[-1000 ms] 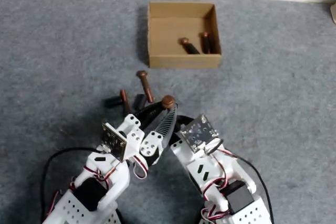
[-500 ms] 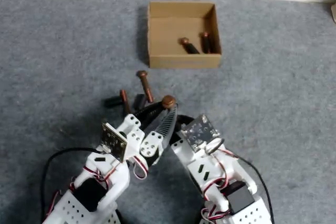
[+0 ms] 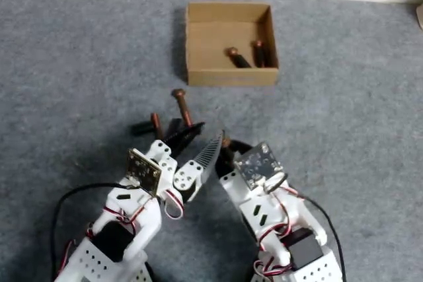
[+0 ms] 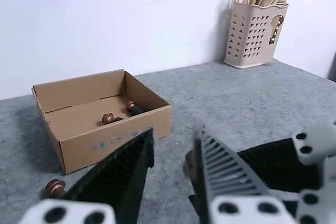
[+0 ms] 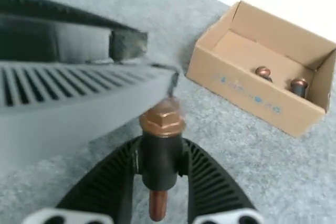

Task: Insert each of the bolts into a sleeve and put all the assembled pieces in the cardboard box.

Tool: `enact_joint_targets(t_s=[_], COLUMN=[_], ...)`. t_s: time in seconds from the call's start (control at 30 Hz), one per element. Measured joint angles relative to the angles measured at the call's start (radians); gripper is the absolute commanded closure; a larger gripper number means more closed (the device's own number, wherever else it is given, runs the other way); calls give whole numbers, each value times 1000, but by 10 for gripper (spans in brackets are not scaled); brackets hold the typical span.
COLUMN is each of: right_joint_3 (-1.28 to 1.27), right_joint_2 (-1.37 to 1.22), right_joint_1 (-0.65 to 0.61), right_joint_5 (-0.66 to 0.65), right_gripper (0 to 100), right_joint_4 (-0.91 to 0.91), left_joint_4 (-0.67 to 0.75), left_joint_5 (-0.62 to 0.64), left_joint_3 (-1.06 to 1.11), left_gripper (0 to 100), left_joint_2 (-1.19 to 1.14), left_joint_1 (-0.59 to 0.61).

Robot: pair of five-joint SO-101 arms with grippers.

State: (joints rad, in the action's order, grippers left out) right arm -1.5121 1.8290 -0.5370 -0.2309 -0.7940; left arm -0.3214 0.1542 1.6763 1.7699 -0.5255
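Observation:
In the right wrist view my right gripper (image 5: 160,156) is shut on a black sleeve (image 5: 159,166) with a copper bolt (image 5: 161,119) through it, the head on top and the tip below. From above, that piece (image 3: 226,142) sits just beside my left gripper (image 3: 210,131), whose fingers stand open with nothing between them. The left wrist view shows the left gripper (image 4: 175,136) partly open with the bolt head (image 4: 188,164) by one finger. The cardboard box (image 3: 198,44) holds two assembled pieces (image 3: 238,57). Loose bolts (image 3: 180,104) and sleeves (image 3: 141,127) lie on the mat near the left gripper.
The grey mat (image 3: 344,117) covers the table. A beige holder with sticks (image 4: 257,24) stands by the wall beyond the box (image 4: 100,114). One loose bolt (image 4: 55,187) lies close to the left gripper.
My left gripper has opened and drawn back from the bolt head. The right gripper has pulled the sleeved bolt a little toward its own arm.

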Motion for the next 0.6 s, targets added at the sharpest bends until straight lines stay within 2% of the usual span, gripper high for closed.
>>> enact_joint_targets(t_s=[0.2, 0.37, 0.5, 0.6], right_joint_3=[-21, -35, -64, -66], right_joint_2=[0, 0, 0, 0], right_joint_1=[-3, -3, -3, -3], right_joint_5=[0, -35, -46, -51], right_gripper=[995, 995, 995, 995], right_joint_4=[61, 68, 68, 68], left_joint_4=[0, 110, 160, 167], left_joint_5=[35, 192, 285, 304], left_joint_3=[0, 0, 0, 0], left_gripper=[877, 883, 1000, 994], left_joint_2=[0, -2, -2, -2], left_joint_1=[5, 153, 230, 241])
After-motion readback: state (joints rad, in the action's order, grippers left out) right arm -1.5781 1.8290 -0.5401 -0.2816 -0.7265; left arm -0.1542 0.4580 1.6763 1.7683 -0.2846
